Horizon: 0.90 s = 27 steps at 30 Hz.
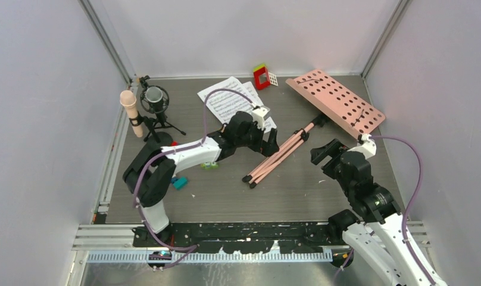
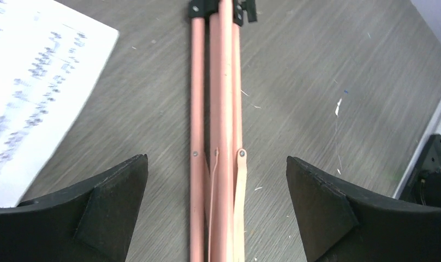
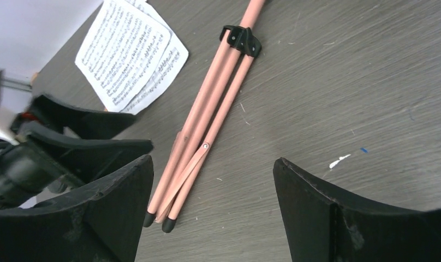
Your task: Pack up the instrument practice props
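Observation:
The pink music stand lies flat on the table, its perforated desk (image 1: pixel 339 102) at the back right and its folded legs (image 1: pixel 280 154) pointing toward the front. My left gripper (image 1: pixel 272 143) is open and hovers above the legs (image 2: pixel 218 136) without touching them, fingertips (image 2: pixel 120 185) well apart on either side. My right gripper (image 1: pixel 322 154) is open and empty, hovering well to the right of the leg tips (image 3: pixel 164 221). White sheet-music pages (image 1: pixel 229 101) lie behind the left gripper. The beige-pink microphone (image 1: pixel 131 110) stands upright at the far left.
A black microphone on a small tripod (image 1: pixel 156 104) stands beside the pink one. A red, green and yellow toy block (image 1: pixel 261 76) sits at the back. Small green (image 1: pixel 209 165) and teal (image 1: pixel 180 183) blocks lie under the left arm. Walls enclose three sides.

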Motion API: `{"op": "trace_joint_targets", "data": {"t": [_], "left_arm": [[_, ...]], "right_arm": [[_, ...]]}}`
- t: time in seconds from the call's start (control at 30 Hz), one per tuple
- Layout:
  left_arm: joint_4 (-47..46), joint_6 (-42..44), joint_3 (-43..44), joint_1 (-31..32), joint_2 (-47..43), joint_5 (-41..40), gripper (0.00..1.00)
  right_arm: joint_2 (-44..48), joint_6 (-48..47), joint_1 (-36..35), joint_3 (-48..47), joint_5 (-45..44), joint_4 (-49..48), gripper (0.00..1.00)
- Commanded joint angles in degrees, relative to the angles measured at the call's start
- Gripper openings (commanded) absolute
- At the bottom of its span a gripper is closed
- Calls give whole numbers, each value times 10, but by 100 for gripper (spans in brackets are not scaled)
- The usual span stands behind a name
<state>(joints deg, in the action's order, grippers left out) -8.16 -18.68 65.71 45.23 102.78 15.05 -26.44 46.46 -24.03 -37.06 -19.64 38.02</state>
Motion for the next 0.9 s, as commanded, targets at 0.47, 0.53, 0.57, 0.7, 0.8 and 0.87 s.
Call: {"op": "trace_joint_targets", "data": {"t": [0.47, 0.53, 0.57, 0.7, 0.8, 0.87], "left_arm": [[325, -31, -47, -9, -328, -303, 100], [333, -46, -78, -9, -382, -334, 100], [336, -57, -95, -9, -411, -347, 100], [363, -77, -159, -9, -526, -387, 100], [410, -112, -204, -9, -600, -438, 100], [425, -133, -233, -9, -650, -477, 100]], "right_arm": [[-146, 2, 0, -113, 63, 93, 100], [-134, 3, 0, -102, 69, 74, 100], [-128, 3, 0, -96, 69, 66, 100], [-107, -1, 0, -83, 55, 54, 100], [-91, -1, 0, -70, 26, 54, 100], [-74, 5, 0, -55, 3, 49, 100]]}}
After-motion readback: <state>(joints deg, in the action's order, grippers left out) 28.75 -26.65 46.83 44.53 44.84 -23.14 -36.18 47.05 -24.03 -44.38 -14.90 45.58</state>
